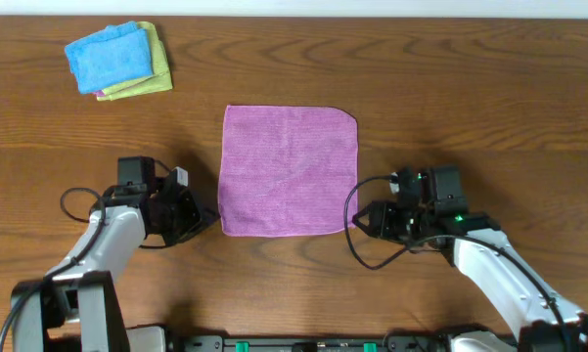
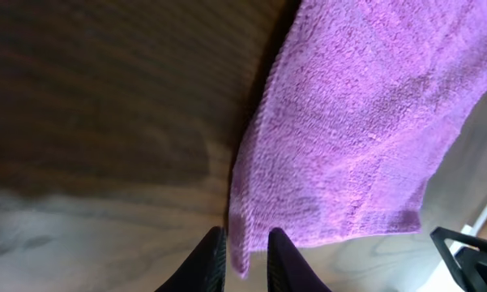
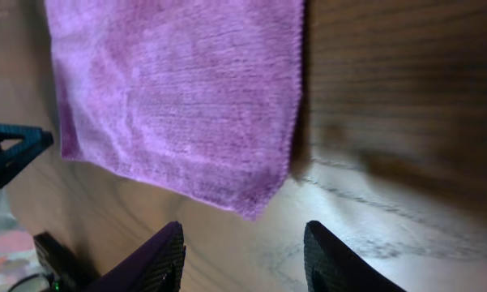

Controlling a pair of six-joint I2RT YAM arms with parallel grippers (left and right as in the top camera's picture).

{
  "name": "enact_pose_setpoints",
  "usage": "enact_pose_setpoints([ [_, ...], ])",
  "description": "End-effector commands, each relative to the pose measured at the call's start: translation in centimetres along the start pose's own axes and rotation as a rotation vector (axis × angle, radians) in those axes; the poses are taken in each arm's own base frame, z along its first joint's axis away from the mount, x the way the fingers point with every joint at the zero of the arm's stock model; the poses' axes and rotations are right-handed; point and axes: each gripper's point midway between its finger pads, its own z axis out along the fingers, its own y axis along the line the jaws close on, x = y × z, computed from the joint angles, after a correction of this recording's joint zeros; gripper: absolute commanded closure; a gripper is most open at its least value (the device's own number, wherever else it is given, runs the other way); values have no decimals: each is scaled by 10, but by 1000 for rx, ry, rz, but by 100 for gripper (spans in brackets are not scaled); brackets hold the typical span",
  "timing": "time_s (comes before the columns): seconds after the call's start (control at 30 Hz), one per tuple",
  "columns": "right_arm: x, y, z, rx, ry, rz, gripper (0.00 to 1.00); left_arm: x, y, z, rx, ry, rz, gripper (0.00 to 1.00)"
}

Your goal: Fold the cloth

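The lilac square terry cloth (image 1: 290, 171) is lying flat on the wooden surface (image 1: 470, 88), seemingly unfolded; you're facing every fold. At its near corners, left tool (image 2: 245, 255) is narrowly straddling the edge, right tool (image 3: 243, 242) gaping empty.

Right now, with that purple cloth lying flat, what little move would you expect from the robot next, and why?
Probably the right end effector should ease forward until the near corner of the cloth sits between its fingers. Those fingers stand open, with the corner just ahead of them rather than between them. The left end effector seems to straddle its own corner, slightly open.
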Motion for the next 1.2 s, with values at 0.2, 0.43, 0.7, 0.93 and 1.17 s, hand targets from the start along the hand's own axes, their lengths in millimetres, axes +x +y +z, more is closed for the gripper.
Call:
enact_pose_setpoints([
  [0.2,0,-12,16,-69,58,114,52,1,2,11,32,39,-39,79],
  [0.43,4,-14,28,-101,104,158,54,-1,1,11,34,31,-42,76],
  [0.7,1,-14,29,-105,93,156,54,16,8,11,7,92,-78,76],
  [0.93,-2,-12,29,-111,84,160,56,20,4,14,3,108,-61,76],
  [1.17,-2,-12,30,-110,85,172,60,26,1,19,-17,123,-30,75],
])
